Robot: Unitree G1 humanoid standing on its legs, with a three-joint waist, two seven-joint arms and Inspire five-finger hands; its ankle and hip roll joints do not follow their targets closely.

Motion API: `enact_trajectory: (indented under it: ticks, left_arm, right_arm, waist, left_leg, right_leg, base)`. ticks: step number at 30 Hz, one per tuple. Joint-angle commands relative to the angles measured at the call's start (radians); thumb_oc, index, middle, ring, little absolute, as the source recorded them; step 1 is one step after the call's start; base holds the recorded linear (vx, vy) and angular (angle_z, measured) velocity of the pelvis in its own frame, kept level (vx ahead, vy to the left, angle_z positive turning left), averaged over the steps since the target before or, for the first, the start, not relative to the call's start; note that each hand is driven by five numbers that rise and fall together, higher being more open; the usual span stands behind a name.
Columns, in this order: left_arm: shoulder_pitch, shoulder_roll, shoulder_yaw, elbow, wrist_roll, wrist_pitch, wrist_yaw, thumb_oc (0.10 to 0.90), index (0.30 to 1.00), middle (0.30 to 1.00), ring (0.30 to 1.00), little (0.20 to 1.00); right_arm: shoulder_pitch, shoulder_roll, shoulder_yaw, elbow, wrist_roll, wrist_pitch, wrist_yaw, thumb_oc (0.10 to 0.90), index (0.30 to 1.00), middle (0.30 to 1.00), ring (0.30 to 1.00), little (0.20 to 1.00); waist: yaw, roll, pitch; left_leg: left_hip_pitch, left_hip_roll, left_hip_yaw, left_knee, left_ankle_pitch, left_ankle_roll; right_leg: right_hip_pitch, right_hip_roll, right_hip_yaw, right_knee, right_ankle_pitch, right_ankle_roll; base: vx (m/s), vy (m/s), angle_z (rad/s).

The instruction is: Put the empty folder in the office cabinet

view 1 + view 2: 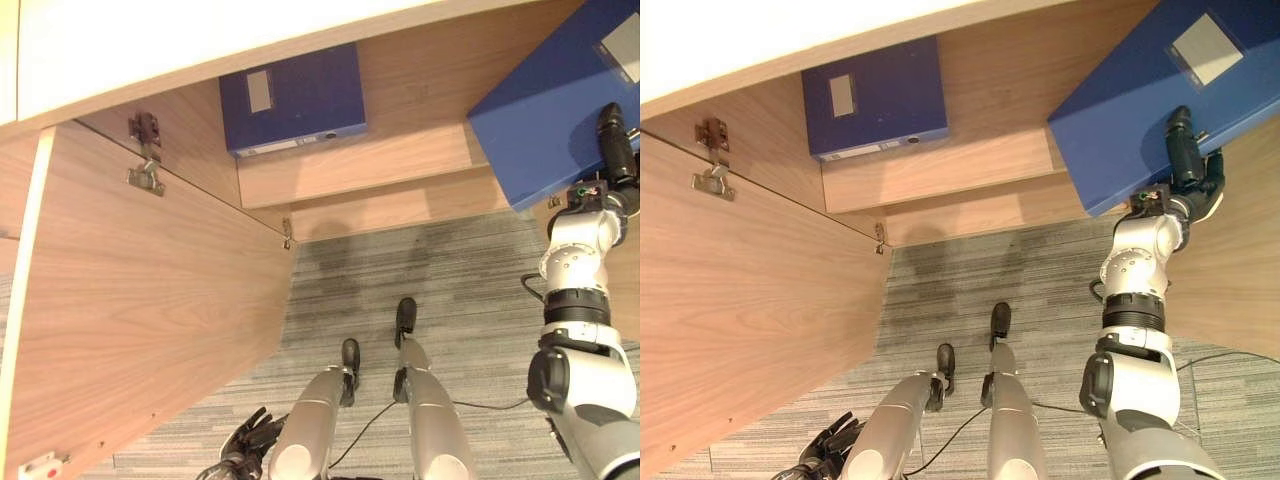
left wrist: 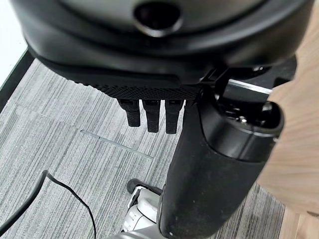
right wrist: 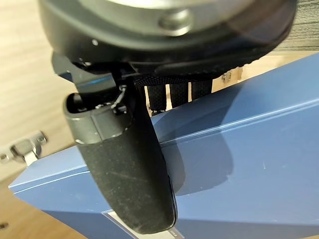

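Overhead, two blue folders (image 1: 1160, 95), one (image 1: 875, 97) shelved

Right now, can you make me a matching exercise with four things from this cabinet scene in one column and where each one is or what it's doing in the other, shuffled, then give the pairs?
Things:
1. right hand
2. left hand
3. folder on the shelf
4. cabinet door

Places or states:
A. lying flat inside the cabinet
B. swung open at the robot's left
C. gripping a tilted blue folder
D. hanging low over the carpet, holding nothing

Pairs: 1-C, 2-D, 3-A, 4-B
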Motion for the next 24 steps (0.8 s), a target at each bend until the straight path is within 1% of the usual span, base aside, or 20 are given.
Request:
enact_trajectory:
  ticks: [1,4,5,7,9,11,13,17,20,21,22,23,24]
  left_arm:
    - [0.106,0.044,0.004,0.004,0.045,-0.003,0.023,0.8,0.9,0.9,0.9,0.9]
    - [0.112,0.039,0.012,0.004,0.054,-0.006,0.023,0.8,0.9,0.9,0.9,0.9]
    - [0.112,0.039,0.012,0.004,0.054,-0.006,0.023,0.8,0.9,0.9,0.9,0.9]
    - [0.111,0.038,0.02,-0.001,0.057,-0.008,0.027,0.8,0.9,0.9,0.9,0.9]
    - [0.112,0.037,0.025,-0.003,0.057,-0.008,0.027,0.8,0.9,0.9,0.9,0.9]
    - [0.112,0.033,0.034,-0.005,0.064,-0.007,0.03,0.8,0.9,0.9,0.9,0.9]
    - [0.115,0.028,0.037,-0.006,0.068,-0.006,0.034,0.8,0.9,0.9,0.9,0.9]
    - [0.118,0.03,0.038,-0.006,0.07,-0.006,0.04,0.8,0.9,0.9,0.9,0.9]
    - [0.122,0.032,0.038,-0.011,0.07,-0.004,0.041,0.8,0.9,0.9,0.9,0.9]
    - [0.123,0.032,0.037,-0.018,0.073,-0.003,0.041,0.8,0.9,0.9,0.9,0.9]
    - [0.125,0.035,0.037,-0.024,0.071,-0.002,0.041,0.8,0.9,0.9,0.9,0.9]
    - [0.126,0.038,0.038,-0.027,0.071,-0.003,0.042,0.8,0.9,0.9,0.9,0.9]
    - [0.128,0.042,0.044,-0.034,0.07,-0.003,0.042,0.8,0.9,0.9,0.9,0.9]
  right_arm:
    - [-0.115,-0.063,0.022,-0.151,-0.082,-0.11,0.027,0.4,0.3,0.3,0.3,0.3]
    - [-0.11,-0.061,0.03,-0.161,-0.088,-0.116,0.025,0.4,0.3,0.3,0.3,0.3]
    - [-0.11,-0.061,0.03,-0.161,-0.088,-0.117,0.025,0.4,0.3,0.3,0.3,0.3]
    - [-0.11,-0.064,0.037,-0.159,-0.092,-0.116,0.022,0.4,0.3,0.3,0.3,0.3]
    - [-0.116,-0.063,0.043,-0.157,-0.092,-0.114,0.022,0.4,0.3,0.3,0.3,0.3]
    - [-0.143,-0.05,0.06,-0.141,-0.09,-0.111,0.024,0.4,0.3,0.3,0.3,0.3]
    - [-0.171,-0.043,0.083,-0.116,-0.092,-0.108,0.025,0.4,0.3,0.3,0.3,0.3]
    - [-0.23,-0.041,0.12,-0.071,-0.091,-0.11,0.013,0.4,0.3,0.3,0.3,0.3]
    - [-0.24,-0.026,0.111,-0.078,-0.093,-0.113,0.002,0.4,0.3,0.3,0.3,0.3]
    - [-0.244,-0.01,0.097,-0.094,-0.086,-0.117,0.001,0.4,0.3,0.3,0.3,0.3]
    - [-0.241,0.002,0.094,-0.11,-0.091,-0.118,-0.006,0.4,0.3,0.3,0.3,0.3]
    - [-0.251,0.013,0.093,-0.119,-0.094,-0.122,-0.009,0.4,0.3,0.3,0.3,0.3]
    - [-0.272,0.003,0.101,-0.107,-0.102,-0.12,-0.019,0.4,0.3,0.3,0.3,0.3]
  waist:
    - [0.019,0.043,-0.087]
    - [0.023,0.044,-0.106]
    - [0.022,0.042,-0.105]
    - [0.026,0.043,-0.113]
    - [0.027,0.042,-0.114]
    - [0.038,0.047,-0.12]
    - [0.044,0.045,-0.117]
    - [0.056,0.054,-0.115]
    - [0.057,0.059,-0.112]
    - [0.059,0.066,-0.109]
    - [0.058,0.065,-0.107]
    - [0.061,0.073,-0.105]
    - [0.063,0.077,-0.098]
  left_leg:
    - [0.235,0.057,-0.091,-0.372,0.146,-0.064]
    - [0.254,0.066,-0.088,-0.416,0.154,-0.066]
    - [0.252,0.063,-0.088,-0.418,0.16,-0.066]
    - [0.272,0.078,-0.079,-0.459,0.161,-0.07]
    - [0.279,0.08,-0.076,-0.48,0.169,-0.07]
    - [0.298,0.096,-0.071,-0.517,0.171,-0.069]
    - [0.292,0.104,-0.076,-0.522,0.171,-0.07]
    - [0.288,0.118,-0.079,-0.522,0.164,-0.069]
    - [0.284,0.121,-0.08,-0.522,0.165,-0.069]
    - [0.284,0.123,-0.08,-0.522,0.165,-0.068]
    - [0.278,0.12,-0.082,-0.522,0.172,-0.069]
    - [0.278,0.124,-0.082,-0.522,0.169,-0.069]
    - [0.27,0.122,-0.084,-0.522,0.177,-0.07]
  right_leg:
    - [0.029,0.007,0.045,0.015,-0.184,0.043]
    - [0.026,0.012,0.048,0.023,-0.196,0.045]
    - [0.023,0.009,0.048,0.023,-0.191,0.045]
    - [0.015,0.016,0.046,0.04,-0.206,0.046]
    - [0.01,0.016,0.045,0.042,-0.203,0.046]
    - [0.009,0.028,0.042,0.045,-0.212,0.05]
    - [0.0,0.033,0.041,0.048,-0.207,0.051]
    - [-0.004,0.042,0.044,0.051,-0.214,0.055]
    - [-0.008,0.043,0.043,0.053,-0.214,0.055]
    - [-0.009,0.045,0.043,0.055,-0.216,0.055]
    - [-0.014,0.042,0.044,0.055,-0.209,0.054]
    - [-0.012,0.044,0.044,0.056,-0.216,0.055]
    - [-0.018,0.041,0.044,0.057,-0.21,0.056]
  base:
    - [0.13,-0.015,0.05]
    - [0.14,-0.014,0.09]
    - [0.09,-0.022,0.06]
    - [0.14,-0.031,0.05]
    - [0.05,-0.017,0.09]
    - [0.11,-0.039,0.1]
    - [0.1,-0.042,0.13]
    - [0.07,-0.024,0.06]
    - [0.03,-0.023,0.06]
    - [0.02,-0.01,0.07]
    - [0.03,-0.011,0.06]
    - [0.01,-0.007,0.05]
    - [0.0,0.0,0.0]
